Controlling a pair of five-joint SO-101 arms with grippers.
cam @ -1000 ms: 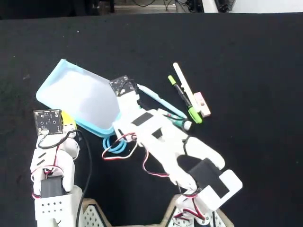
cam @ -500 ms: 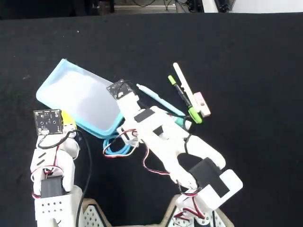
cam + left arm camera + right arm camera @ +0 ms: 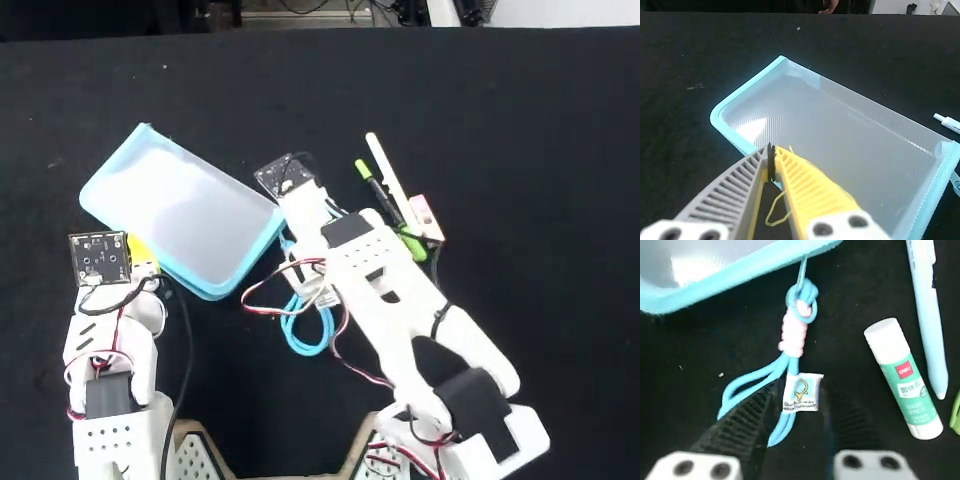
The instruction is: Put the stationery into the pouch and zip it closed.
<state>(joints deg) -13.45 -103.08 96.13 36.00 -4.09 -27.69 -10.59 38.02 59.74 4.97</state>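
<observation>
Right pincer [image 3: 797, 390] has swung off the pouch [image 3: 175, 215] toward the pens. It stands released, jaws astride the zipper cord [image 3: 755, 380], and the pouch has turned a little with it. Left pincer [image 3: 771, 150] hovers shut and empty above the pouch's near edge. Nothing seems packed yet, so a first pick-up is likely next. Glue stick [image 3: 902, 385] and blue pen [image 3: 927, 305] lie just beside the right pincer. Green pen [image 3: 385, 205], white pen [image 3: 385, 165] and eraser [image 3: 422, 212] lie beyond. The cord lies in its way.

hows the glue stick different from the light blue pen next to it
The glue stick is short and thick; the pen is long and slim. The glue stick has a green label and a white cap; the pen is mostly pale blue. Both lie flat on the black table, side by side, outside the pouch.
</observation>
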